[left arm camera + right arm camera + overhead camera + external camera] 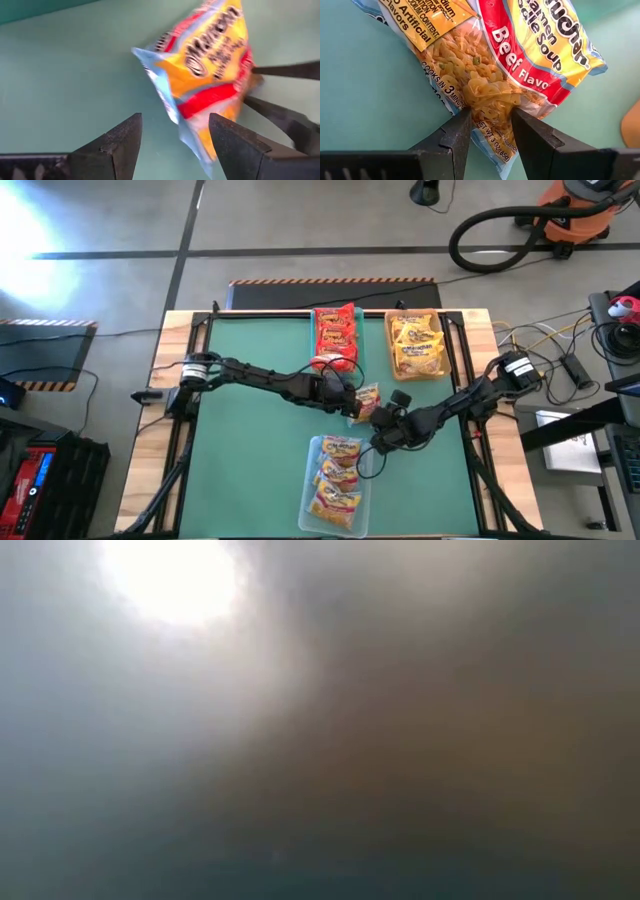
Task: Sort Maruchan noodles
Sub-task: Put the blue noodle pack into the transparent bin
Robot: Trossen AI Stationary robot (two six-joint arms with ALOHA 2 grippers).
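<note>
One Maruchan beef packet, yellow and red with a clear window, sits mid-table between both grippers. My right gripper comes from the table's right and is shut on it. My left gripper reaches in from the left and is open, its fingers standing just short of the packet; whether they touch it I cannot tell. Red packets fill the far middle bin. Yellow ones fill the far right bin. Yellow-orange ones lie in the clear near bin. The low view shows only blur. My right gripper pinches the packet between its two fingers at the clear noodle window near one short end, where the plastic bunches up. In the left wrist view its fingers come level from the side. The packet stands tilted over the green mat.
The three bins lie close around the grippers, two toward the far edge and one toward the near edge. Green mat lies bare on the table's left half. The two arms nearly meet at mid-table. Cables and gear sit beyond the table's right edge.
</note>
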